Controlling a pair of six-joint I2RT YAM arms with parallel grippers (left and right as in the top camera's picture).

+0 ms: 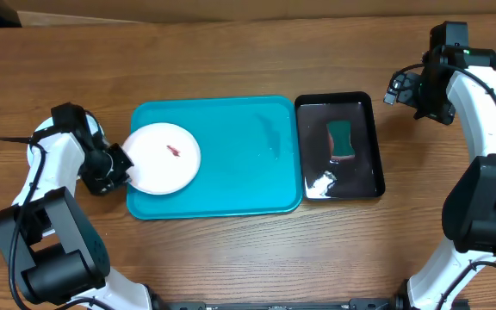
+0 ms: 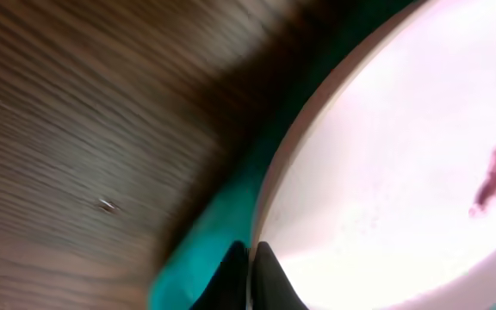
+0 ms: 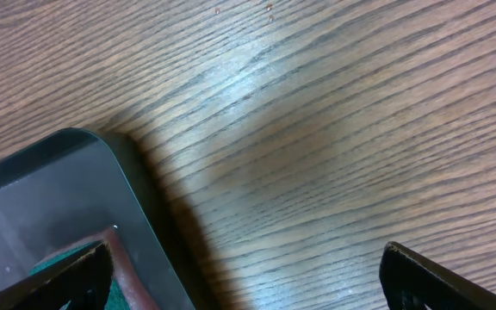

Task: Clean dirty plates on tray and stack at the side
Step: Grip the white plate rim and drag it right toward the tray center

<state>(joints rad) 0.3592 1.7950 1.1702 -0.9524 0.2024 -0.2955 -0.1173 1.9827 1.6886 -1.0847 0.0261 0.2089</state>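
Observation:
A white plate (image 1: 158, 164) with a small red-brown smear (image 1: 174, 152) lies at the left end of the turquoise tray (image 1: 239, 164), its left rim reaching past the tray's edge. My left gripper (image 1: 127, 168) is shut on that left rim. The left wrist view shows the two black fingertips (image 2: 250, 263) pinched together on the edge of the plate (image 2: 386, 155), with the tray (image 2: 205, 232) just beneath. My right gripper (image 1: 394, 90) hangs open over bare wood to the right of the black tray, its fingers (image 3: 244, 275) wide apart and holding nothing.
A glossy black tray (image 1: 313, 138) sits against the turquoise tray's right side and holds a green sponge (image 1: 343, 138). Its corner (image 3: 50, 198) shows in the right wrist view. Wooden tabletop (image 1: 231, 52) surrounds both trays.

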